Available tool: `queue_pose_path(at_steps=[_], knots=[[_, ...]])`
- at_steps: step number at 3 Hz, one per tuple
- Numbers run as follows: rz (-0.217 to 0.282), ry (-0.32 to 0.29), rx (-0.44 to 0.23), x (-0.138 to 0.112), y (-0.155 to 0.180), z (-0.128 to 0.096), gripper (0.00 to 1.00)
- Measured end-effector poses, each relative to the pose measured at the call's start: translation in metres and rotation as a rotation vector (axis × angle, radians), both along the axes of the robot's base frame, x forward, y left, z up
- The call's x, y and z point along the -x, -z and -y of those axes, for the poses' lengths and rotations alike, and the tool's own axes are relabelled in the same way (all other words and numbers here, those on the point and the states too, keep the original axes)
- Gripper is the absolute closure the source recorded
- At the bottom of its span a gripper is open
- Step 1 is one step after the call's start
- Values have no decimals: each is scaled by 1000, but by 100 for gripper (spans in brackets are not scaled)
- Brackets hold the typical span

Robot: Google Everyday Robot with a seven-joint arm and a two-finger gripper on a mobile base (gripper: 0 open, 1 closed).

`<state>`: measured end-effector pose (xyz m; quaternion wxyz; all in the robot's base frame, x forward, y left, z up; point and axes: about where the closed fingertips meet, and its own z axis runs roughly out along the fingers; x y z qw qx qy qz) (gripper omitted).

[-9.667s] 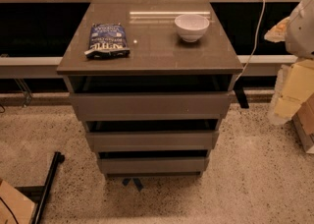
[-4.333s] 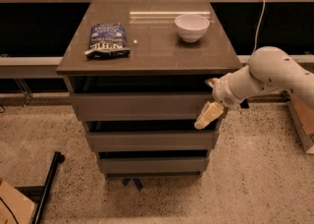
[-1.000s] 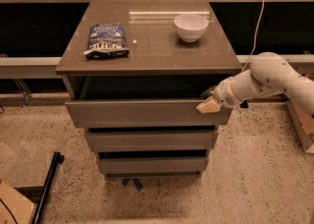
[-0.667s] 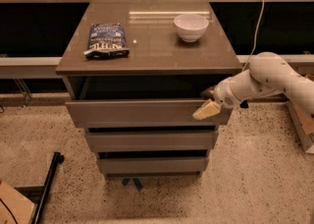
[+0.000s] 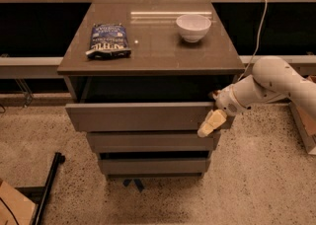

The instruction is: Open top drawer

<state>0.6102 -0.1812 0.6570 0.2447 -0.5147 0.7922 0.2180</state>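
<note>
Grey-brown cabinet [image 5: 157, 56] in the middle of the view, three drawers stacked in its front. The top drawer [image 5: 138, 116] sits directly under the cabinet's top slab and stands partly out of the cabinet body. Its flat front juts forward past the two drawers below, with a dark open gap between it and the slab. Middle drawer [image 5: 148, 141] and bottom drawer [image 5: 148, 166] sit further back in the cabinet, each with a shorter front.

Gripper [image 5: 211, 123], cream-coloured, is at the cabinet's front right corner, lying against the right end of the top drawer's front and pointing down and left. It is spread wide, not pressed together or pinching the drawer edge. White arm [image 5: 276, 83] comes in from the cabinet's right side, with its wrist level with the gap above the top drawer.

On the cabinet's top: white bowl [image 5: 193, 26], upright, at the back right. Dark blue snack bag [image 5: 109, 40] lies flat at the left, well apart from the bowl.

White cable [image 5: 256, 26] hangs down just right of the cabinet. Black stand [image 5: 48, 185] lies on the speckled floor [image 5: 256, 184] to the cabinet's lower left. A small blue thing [image 5: 133, 183] is on the floor under the cabinet's front.
</note>
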Motion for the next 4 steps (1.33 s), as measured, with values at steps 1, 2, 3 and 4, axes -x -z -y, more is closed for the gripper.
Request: queue_pose_path(at_steps=[1,2,3,4], knots=[[0,0,0,0,-3,0,16],[0,0,0,0,-6,0,40],[0,0,0,0,-9,0,40],[-1,-1,0,0,-12,0,16]])
